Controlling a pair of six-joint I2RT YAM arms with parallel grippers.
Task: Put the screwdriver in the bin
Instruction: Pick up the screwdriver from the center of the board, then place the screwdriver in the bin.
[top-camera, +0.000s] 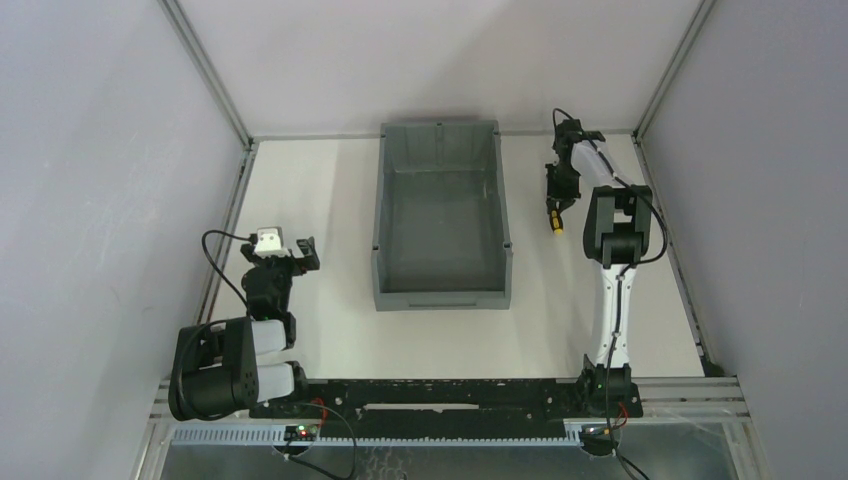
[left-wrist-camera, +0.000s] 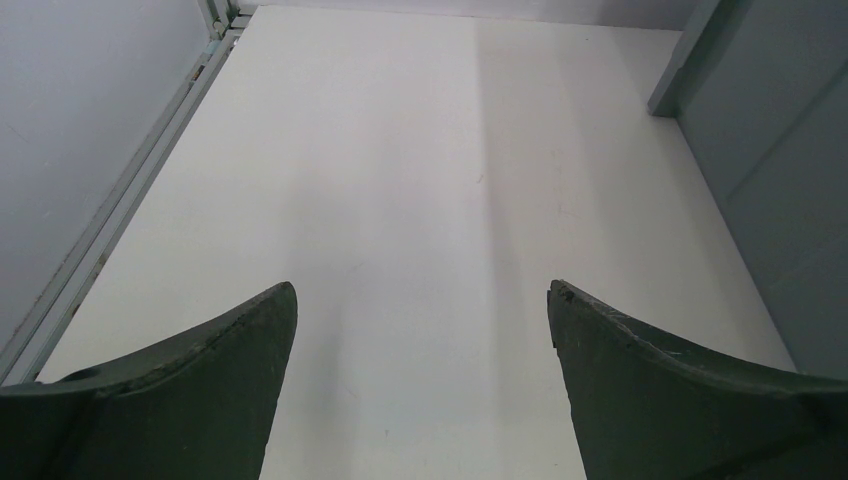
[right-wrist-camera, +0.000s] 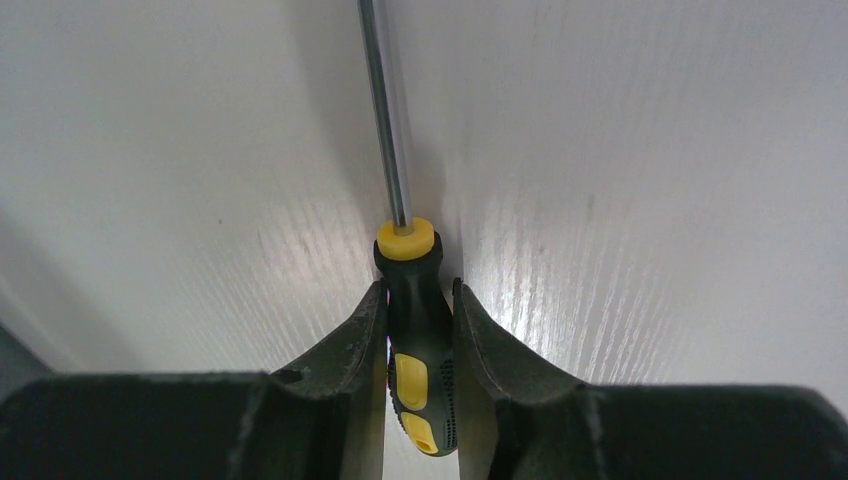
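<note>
While left gripper (left-wrist-camera: 420, 292) hangs wide open left of bin (top-camera: 379, 200), right gripper (right-wrist-camera: 420, 290) is closed on handle of screwdriver (right-wrist-camera: 406, 242), just right of bin. Likely light, stiff; textured handle good hold, thin smooth shaft probably slippery.

Screwdriver (right-wrist-camera: 405, 250) shaft running off the top edge, handle butt visible between fingers of the right end effector (right-wrist-camera: 418, 288), bin (left-wrist-camera: 780, 200) being cropped rightward in the left wrist view, probably one wall showing

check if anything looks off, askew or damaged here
Nothing stands out. The right claw grips the screwdriver squarely by its handle, right of the bin, which sits upright and empty; the left claw is open.
</note>
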